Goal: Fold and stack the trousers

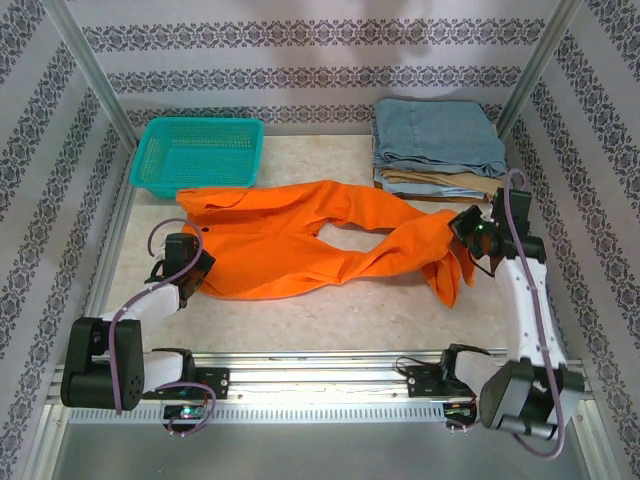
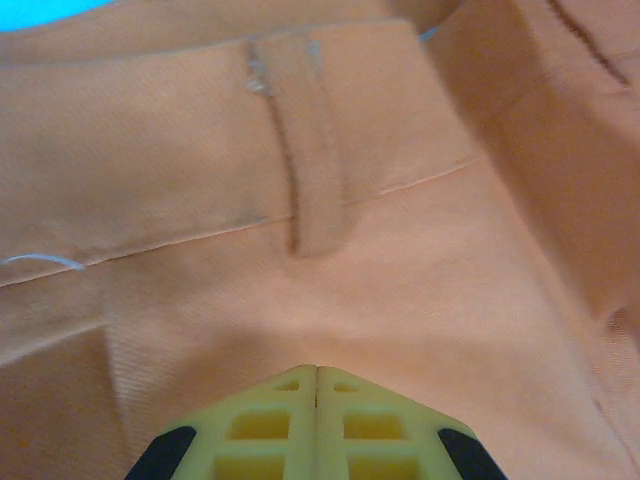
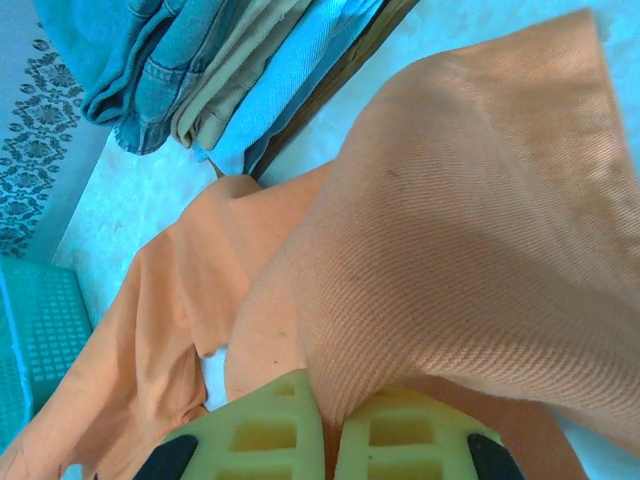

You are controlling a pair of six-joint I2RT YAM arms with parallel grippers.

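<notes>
While pinching orange cloth at the right end, shut at the left too.
At the right gripper (image 1: 470, 228): clamped on a leg end of the trousers (image 1: 270, 250), cloth caught between the yellow fingers (image 3: 270, 425) and raised off the table (image 1: 400, 310), hem hanging beside. At the left gripper (image 2: 316, 375): pads pressed together over the waistband, near a belt loop (image 2: 310, 150); cannot tell whether any cloth is nipped. Between the two, spread flat, waist to the left, legs to the right. Farther back, a teal basket (image 1: 195, 150) just beside the waistband, and a folded denim pair (image 1: 440, 135) atop a tan pair (image 1: 440, 185) near the raised leg.
</notes>
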